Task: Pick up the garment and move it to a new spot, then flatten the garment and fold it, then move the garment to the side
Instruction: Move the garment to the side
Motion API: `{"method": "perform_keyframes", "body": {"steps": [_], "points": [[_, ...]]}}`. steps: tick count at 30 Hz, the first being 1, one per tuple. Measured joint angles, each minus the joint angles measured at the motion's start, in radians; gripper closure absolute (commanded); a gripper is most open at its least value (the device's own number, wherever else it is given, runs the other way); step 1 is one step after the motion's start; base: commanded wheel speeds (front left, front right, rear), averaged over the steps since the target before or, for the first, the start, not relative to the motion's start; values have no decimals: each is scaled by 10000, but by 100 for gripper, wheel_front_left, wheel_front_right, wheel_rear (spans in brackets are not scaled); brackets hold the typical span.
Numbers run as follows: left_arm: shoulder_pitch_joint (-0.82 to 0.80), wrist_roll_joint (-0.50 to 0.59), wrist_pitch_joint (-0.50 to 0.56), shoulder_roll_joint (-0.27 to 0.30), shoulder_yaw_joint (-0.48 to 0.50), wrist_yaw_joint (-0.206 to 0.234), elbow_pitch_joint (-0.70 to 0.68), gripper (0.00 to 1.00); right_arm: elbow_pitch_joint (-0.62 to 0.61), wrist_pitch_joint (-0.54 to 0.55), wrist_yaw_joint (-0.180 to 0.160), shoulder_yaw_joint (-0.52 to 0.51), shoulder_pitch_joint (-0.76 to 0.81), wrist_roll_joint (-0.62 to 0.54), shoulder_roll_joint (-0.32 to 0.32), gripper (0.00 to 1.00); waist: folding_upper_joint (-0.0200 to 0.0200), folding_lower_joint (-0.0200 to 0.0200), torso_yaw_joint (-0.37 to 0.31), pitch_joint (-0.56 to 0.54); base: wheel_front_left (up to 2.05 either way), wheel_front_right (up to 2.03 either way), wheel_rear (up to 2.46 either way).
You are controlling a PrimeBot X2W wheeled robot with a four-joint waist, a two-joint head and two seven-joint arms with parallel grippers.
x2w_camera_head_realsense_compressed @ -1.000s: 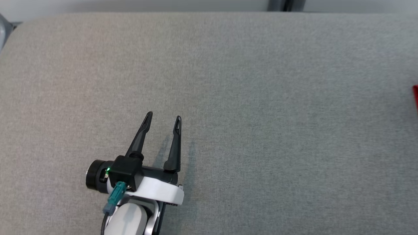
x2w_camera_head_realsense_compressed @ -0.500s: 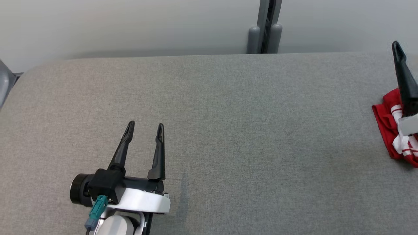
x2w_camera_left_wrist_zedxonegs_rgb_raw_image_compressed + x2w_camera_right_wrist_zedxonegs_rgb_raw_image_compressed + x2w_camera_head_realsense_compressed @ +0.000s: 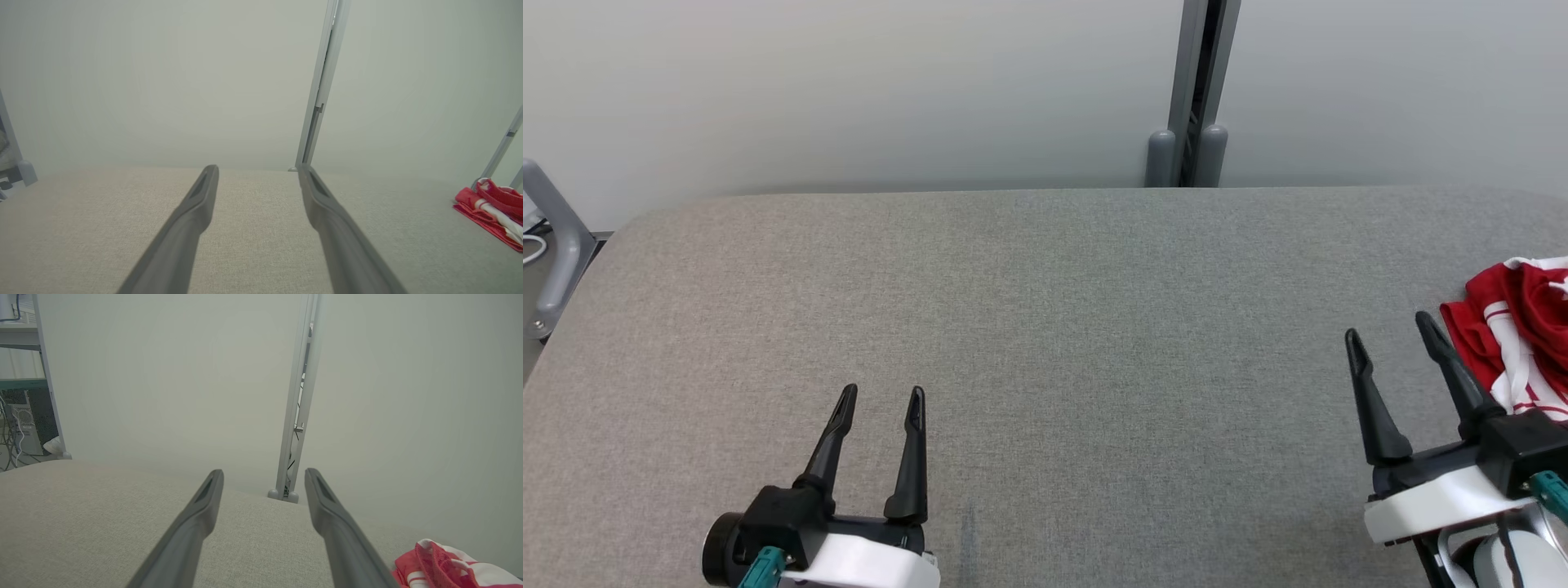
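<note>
Looking for writing now: no text, label, brand, number or sign readable anywhere. Garment [image 3: 1525,314]: white stripes and marks on red, too crumpled to tell if any is lettering.

Wide bare table [image 3: 1045,327]; garment [image 3: 1523,314] far right
</note>
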Motion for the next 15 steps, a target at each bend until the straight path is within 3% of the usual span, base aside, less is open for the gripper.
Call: {"method": "perform_keyframes", "body": {"steps": [15], "points": [[168, 508, 0, 8, 19, 301, -44, 0, -63, 0, 0, -171, 395, -600, 451, 0, 0, 0, 111, 25, 0, 0, 0]]}}
